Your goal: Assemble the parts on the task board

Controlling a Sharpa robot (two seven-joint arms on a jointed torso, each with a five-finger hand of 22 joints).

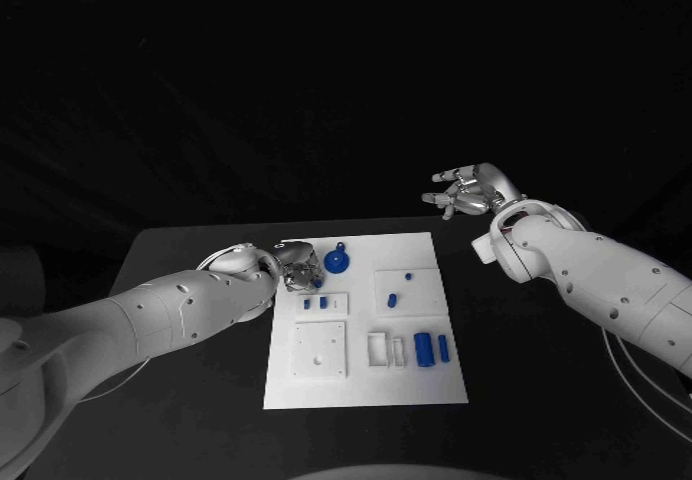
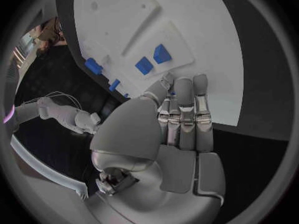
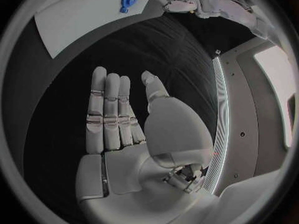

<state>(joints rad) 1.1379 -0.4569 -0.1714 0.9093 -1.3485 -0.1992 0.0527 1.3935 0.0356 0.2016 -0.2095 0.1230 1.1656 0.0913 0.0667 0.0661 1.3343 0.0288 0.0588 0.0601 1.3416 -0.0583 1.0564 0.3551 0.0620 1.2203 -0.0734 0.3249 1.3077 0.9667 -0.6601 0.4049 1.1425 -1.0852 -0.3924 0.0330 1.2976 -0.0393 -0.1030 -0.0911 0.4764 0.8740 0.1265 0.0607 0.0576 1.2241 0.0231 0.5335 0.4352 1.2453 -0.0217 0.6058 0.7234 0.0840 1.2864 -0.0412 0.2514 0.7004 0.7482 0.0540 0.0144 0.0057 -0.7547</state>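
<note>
While right hand [image 1: 469, 192] hovers off-board, left hand [image 1: 296, 265] overhangs task board [image 1: 433, 390].

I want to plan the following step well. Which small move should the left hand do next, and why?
Probably open the left hand a little more to release the small blue part at its fingertips, then draw back. It hovers over the task board with its fingers curled around that part, and they are starting to open. The right hand is raised beyond the board, open, so it seems not involved.

You have the black table [image 1: 188, 400] under the board; behind its far edge, a dark backdrop [image 1: 289, 100] hangs.
</note>
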